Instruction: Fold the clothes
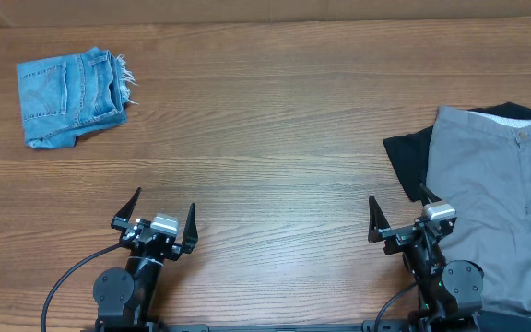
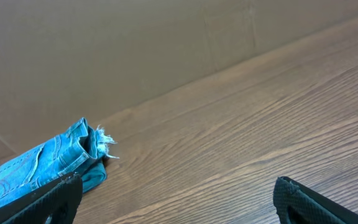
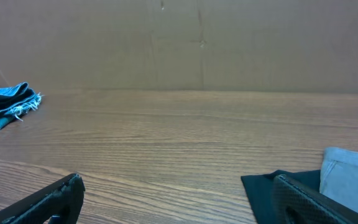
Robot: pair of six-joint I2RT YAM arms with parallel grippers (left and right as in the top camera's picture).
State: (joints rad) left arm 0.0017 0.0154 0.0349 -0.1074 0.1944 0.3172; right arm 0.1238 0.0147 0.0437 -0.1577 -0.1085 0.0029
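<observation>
The light-blue denim jeans lie folded in a compact bundle at the far left of the table, frayed hem facing right. They also show in the left wrist view and far off in the right wrist view. My left gripper is open and empty near the front edge, well in front of the jeans. My right gripper is open and empty at the front right, next to a pile of other clothes.
A pile of clothes lies at the right edge: grey trousers on top of a black garment, also in the right wrist view. A brown cardboard wall stands behind the wooden table.
</observation>
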